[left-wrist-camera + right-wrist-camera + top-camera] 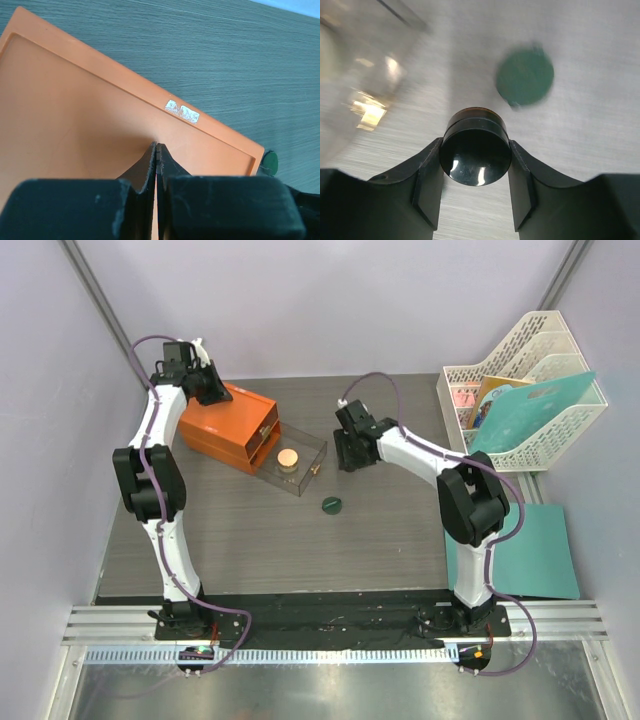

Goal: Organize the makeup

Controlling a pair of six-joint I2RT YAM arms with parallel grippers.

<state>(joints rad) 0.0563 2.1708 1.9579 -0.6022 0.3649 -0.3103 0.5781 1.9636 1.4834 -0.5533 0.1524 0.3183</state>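
Your right tool [476, 151] grips a black-capped cylinder [476, 162]. Tan jar [288, 457] is in the clear drawer [306, 446], green disc [332, 505] not yet. Left tool [156, 152] is closed, empty.

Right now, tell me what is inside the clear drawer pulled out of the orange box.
One tan-lidded round jar sits in the clear drawer. Whatever lies in the orange box behind it is hidden.

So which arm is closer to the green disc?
Right. The right arm's fingers, gripping a black cylinder, hang just beyond the green disc; the left arm's fingers sit far off, over the orange box.
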